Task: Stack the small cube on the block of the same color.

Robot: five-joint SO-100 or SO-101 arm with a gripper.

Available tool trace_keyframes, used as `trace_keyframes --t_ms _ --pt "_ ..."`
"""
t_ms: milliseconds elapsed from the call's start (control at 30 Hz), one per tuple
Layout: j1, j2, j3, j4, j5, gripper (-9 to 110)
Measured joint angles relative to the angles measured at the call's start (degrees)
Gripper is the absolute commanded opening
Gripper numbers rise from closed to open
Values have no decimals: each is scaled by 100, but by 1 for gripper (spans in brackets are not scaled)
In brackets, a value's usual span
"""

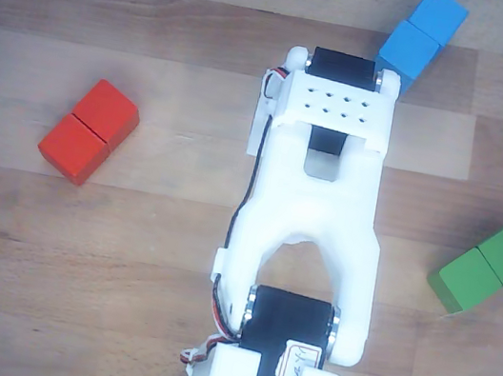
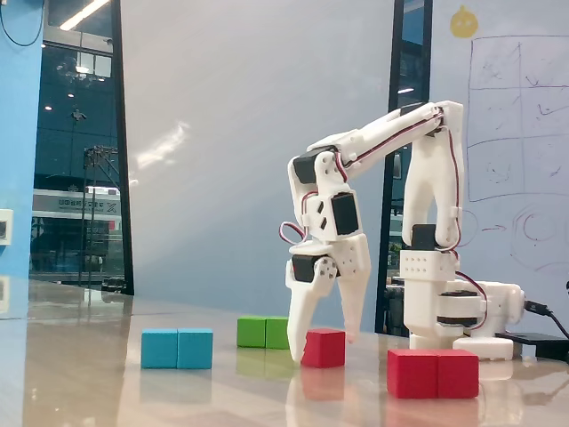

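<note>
The small red cube (image 2: 323, 348) rests on the table in the fixed view. My gripper (image 2: 324, 346) is open and points down, with one finger on each side of the cube and close to its faces. The red grooved block (image 2: 433, 373) lies to the right of the cube, nearer the camera. In the other view it (image 1: 89, 131) lies at the left, well clear of the arm. In that view the arm (image 1: 316, 208) hides the small cube and the fingers.
A blue grooved block (image 1: 421, 38) lies at the top right of the other view, partly under the arm, and at the left of the fixed view (image 2: 177, 348). A green grooved block (image 1: 484, 268) lies at the right of the other view, and behind the cube in the fixed view (image 2: 264, 332).
</note>
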Motion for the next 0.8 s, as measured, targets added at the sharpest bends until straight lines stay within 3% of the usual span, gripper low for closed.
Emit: trace_keyframes --t_ms 433,800 --pt "0 0 0 -97 9 7" --pt "0 0 0 -220 35 3"
